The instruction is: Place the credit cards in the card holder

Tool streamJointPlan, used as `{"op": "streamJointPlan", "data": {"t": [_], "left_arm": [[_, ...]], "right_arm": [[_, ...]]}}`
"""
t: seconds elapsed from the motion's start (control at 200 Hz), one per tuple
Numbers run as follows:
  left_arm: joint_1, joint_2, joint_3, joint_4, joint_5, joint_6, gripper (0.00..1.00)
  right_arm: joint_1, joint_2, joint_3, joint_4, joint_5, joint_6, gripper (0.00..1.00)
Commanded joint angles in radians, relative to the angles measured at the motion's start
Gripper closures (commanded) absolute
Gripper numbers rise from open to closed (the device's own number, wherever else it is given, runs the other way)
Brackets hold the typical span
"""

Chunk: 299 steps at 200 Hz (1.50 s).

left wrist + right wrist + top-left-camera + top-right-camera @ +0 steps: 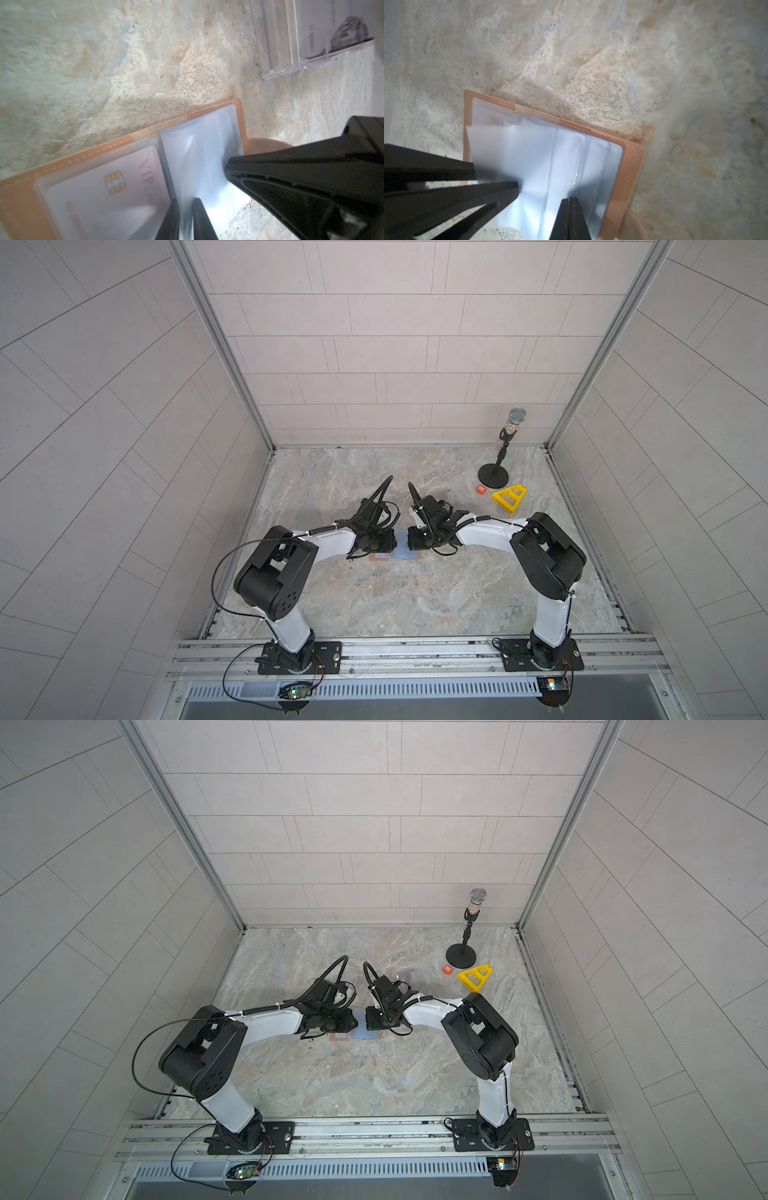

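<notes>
The left fingers [201, 222] were closed on a clear sleeve [187, 176] of the card holder [62, 166]. The thin plastic leaf was pinched between them and lifted off the leaves beneath. The right fingers [576, 222] were shut tip to tip, with their point down on the sleeves of the holder's other half. Whether they nipped a leaf or only pressed on it, the blur did not let me tell.

The card holder lay open with its tan cover down on the marbled desk [374, 605]. In both top views it sat near the middle of the desk, directly under the two meeting wrists. One credit card [99, 197], pale with a gold chip and "VIP" lettering, sat inside a sleeve on the half nearer the left arm.

Near the holder but not touching it stood a clear plastic box [276, 41] with a second card [332, 27], pale and printed, upright inside it. Farther off, toward the back right corner, were a small orange tile [481, 489], a yellow triangular frame [503, 502] and a microphone [517, 416] on a round black stand.
</notes>
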Motion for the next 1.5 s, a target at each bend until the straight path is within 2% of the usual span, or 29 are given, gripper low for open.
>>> {"op": "streamJointPlan", "data": {"t": [0.0, 0.135, 0.325, 0.525, 0.981, 1.301, 1.391, 1.491], "left_arm": [[-0.004, -0.021, -0.020, 0.001, -0.001, -0.007, 0.82], [-0.004, -0.010, -0.027, 0.020, 0.002, -0.017, 0.82], [-0.004, -0.006, -0.037, 0.032, 0.002, -0.025, 0.82], [-0.005, -0.006, -0.041, 0.036, -0.001, -0.028, 0.83], [-0.005, 0.005, -0.048, 0.039, -0.014, -0.028, 0.83], [-0.004, 0.001, -0.051, 0.047, 0.002, -0.031, 0.83], [-0.004, -0.016, -0.048, 0.041, 0.007, -0.029, 0.78], [-0.004, -0.051, -0.044, 0.026, 0.010, -0.022, 0.60]], "right_arm": [[-0.005, -0.045, -0.019, -0.041, 0.031, -0.012, 0.95], [-0.011, -0.081, -0.036, -0.025, 0.029, -0.013, 0.95], [-0.025, -0.111, -0.070, 0.039, -0.052, 0.004, 0.95], [-0.025, -0.064, -0.063, 0.081, -0.147, 0.020, 0.95], [-0.014, 0.020, -0.048, 0.075, -0.209, 0.021, 0.97], [-0.001, 0.053, -0.044, 0.090, -0.208, 0.032, 0.97], [-0.002, 0.053, -0.052, 0.096, -0.193, 0.036, 0.97], [-0.004, 0.055, -0.061, 0.106, -0.187, 0.042, 0.97]]}}
